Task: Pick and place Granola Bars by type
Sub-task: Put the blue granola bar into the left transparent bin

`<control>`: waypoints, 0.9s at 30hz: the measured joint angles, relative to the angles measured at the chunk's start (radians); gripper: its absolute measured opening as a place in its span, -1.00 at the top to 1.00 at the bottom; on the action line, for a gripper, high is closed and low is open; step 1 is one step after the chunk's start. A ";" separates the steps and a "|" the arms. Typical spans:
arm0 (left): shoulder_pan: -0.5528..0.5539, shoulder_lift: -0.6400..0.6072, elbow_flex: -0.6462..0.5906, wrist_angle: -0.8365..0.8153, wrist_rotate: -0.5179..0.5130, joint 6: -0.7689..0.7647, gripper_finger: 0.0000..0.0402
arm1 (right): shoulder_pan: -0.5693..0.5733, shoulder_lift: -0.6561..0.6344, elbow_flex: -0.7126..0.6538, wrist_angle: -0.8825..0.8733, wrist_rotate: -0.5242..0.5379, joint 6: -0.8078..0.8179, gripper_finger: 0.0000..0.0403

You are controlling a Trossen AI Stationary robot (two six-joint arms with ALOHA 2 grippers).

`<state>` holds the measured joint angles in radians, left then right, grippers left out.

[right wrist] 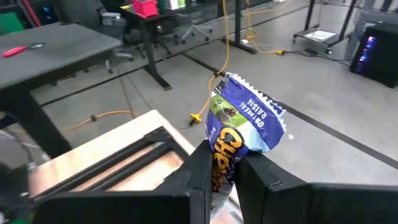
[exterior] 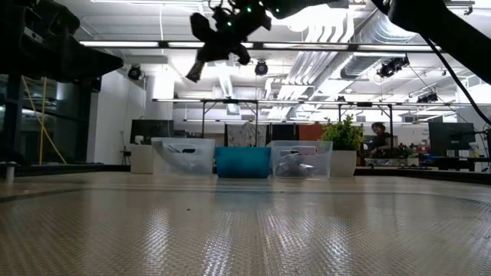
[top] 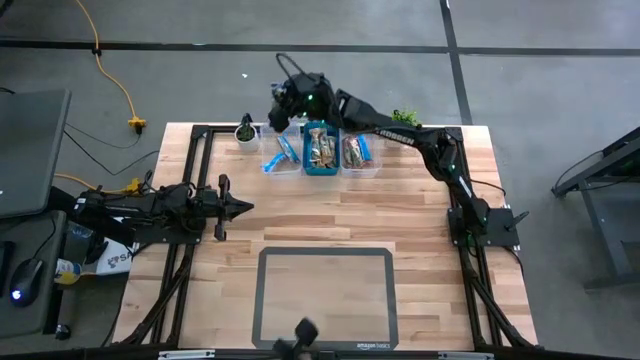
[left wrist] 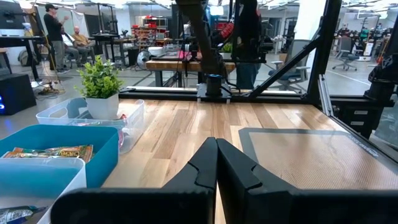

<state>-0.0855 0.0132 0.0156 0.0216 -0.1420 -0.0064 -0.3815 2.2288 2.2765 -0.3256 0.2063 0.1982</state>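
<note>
Right gripper jaws clamp blue shiny-wrapped oatmeal-raisin granola bar, high above left clear plastic bin. Centre over it, lower, then release. Left gripper jaws closed, idle.

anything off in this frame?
Nothing spilled or damaged. The right claw grips a blue granola bar high above the table's far edge, behind the three bins. The left claw is shut, parked near the left edge.

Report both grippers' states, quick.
Left gripper: shut, holding nothing, resting over the table's left side.
Right gripper: shut on a blue granola bar, raised above the far bins.
</note>
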 joint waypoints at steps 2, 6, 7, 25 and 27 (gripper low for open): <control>0.000 0.000 0.000 0.000 0.000 0.000 1.00 | -0.030 0.000 0.000 0.000 -0.019 -0.005 0.80; 0.000 0.000 0.000 0.000 0.000 0.000 1.00 | -0.085 0.008 0.000 0.004 -0.064 0.007 0.81; 0.000 0.000 0.000 0.000 0.000 0.000 1.00 | -0.097 0.013 0.000 0.000 -0.087 0.020 0.82; 0.000 0.000 0.000 0.000 0.001 0.000 1.00 | -0.082 0.250 -0.002 0.118 -0.271 0.234 0.84; 0.000 0.000 0.000 0.000 0.001 0.000 1.00 | -0.078 0.267 -0.002 0.112 -0.277 0.307 0.84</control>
<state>-0.0856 0.0132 0.0155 0.0216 -0.1406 -0.0063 -0.4598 2.4957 2.2749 -0.2131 -0.0710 0.5049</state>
